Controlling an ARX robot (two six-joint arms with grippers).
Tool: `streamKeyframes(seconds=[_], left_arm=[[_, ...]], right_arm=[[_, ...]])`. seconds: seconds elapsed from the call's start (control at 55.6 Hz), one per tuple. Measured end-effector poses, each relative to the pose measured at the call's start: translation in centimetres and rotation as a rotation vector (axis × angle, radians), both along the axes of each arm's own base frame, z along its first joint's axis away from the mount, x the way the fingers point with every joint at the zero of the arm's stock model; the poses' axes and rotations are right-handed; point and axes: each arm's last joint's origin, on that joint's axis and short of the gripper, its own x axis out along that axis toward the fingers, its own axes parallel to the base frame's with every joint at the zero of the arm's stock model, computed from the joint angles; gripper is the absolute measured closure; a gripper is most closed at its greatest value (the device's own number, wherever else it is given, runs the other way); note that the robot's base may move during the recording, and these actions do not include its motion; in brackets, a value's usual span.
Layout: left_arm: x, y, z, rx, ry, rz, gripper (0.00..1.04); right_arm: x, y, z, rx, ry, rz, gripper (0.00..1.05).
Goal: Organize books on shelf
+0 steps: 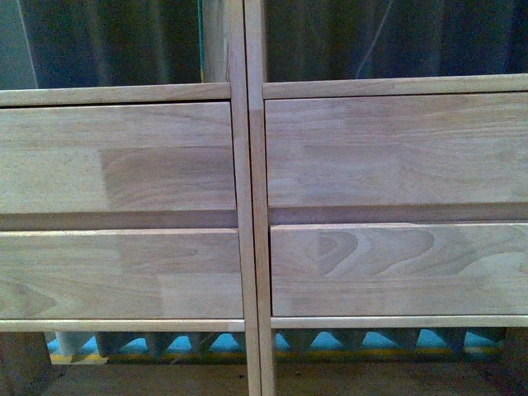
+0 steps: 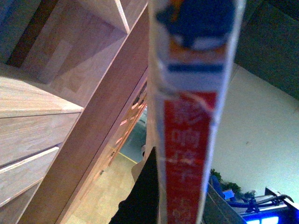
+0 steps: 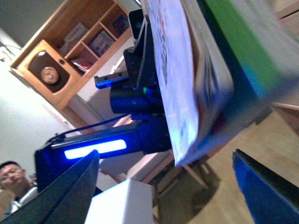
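Left tool (image 3: 144, 51): pressed shut on the book (image 2: 189, 140), pinching it by its flat faces. The volume stands edge-on to the left wrist camera, with a red lettered band and a blue patch on the spine towards the lens. Judged reason: a thin, floppy volume held upright can slide edge-first into a compartment instead of sagging. The book is in the air near the shelf (image 1: 247, 165), not yet in any compartment.

Right tool (image 3: 168, 191): spread wide, nothing in the gap, near the book's free edge but not touching it. Probably standing by to steady or take the book; this is judgement only.

View notes:
- Front view: shelf only. It shows four drawer fronts (image 1: 115, 157), open compartments above them and a gap underneath. No arm or book appears.
- Left wrist view: gives the spine markings and how close the shelf is. The grip itself is mostly hidden.
- Right wrist view: the only one showing the left arm (image 3: 93, 149) gripping the book, plus a white cover face and a green edge. Cannot tell whether it is one volume or two. A person (image 3: 14, 175) is far off.
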Motion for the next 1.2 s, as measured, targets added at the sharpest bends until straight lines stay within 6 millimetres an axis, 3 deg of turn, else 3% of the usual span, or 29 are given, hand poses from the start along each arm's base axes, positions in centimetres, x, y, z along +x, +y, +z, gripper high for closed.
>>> streamKeyframes(seconds=[0.09,0.216,0.432,0.593,0.845,1.043,1.151,1.205], left_arm=[[-0.4,3.2,2.1,-0.019,-0.049,0.28,0.98],[-0.1,4.5,4.0,0.058,-0.117,0.49,0.98],[2.5,3.4,4.7,0.263,-0.168,0.697,0.98],[5.5,2.8,4.5,0.424,-0.231,0.884,0.98],[10.2,1.1,5.1,0.606,-0.332,1.023,0.98],[13.0,-0.7,6.0,0.675,-0.397,1.024,0.98],[14.3,-1.4,6.4,0.681,-0.419,1.014,0.98],[15.0,-1.7,6.6,0.685,-0.422,1.01,0.98]], right_arm=[[-0.4,-1.6,0.0,-0.047,-0.03,-0.096,0.07],[-0.7,-3.1,0.2,-0.097,-0.083,-0.179,0.07],[-2.2,-5.5,0.8,-0.132,-0.156,-0.441,0.07],[-5.0,-6.5,1.3,-0.235,-0.276,-0.747,0.07],[-9.5,-5.8,0.5,-0.43,-0.657,-1.004,0.07],[-9.4,-4.6,-1.3,-0.469,-0.782,-1.073,0.07],[-9.4,-3.8,-1.4,-0.507,-0.525,-1.197,0.19],[-9.6,-3.6,-2.5,-0.586,-0.36,-1.239,0.27]])
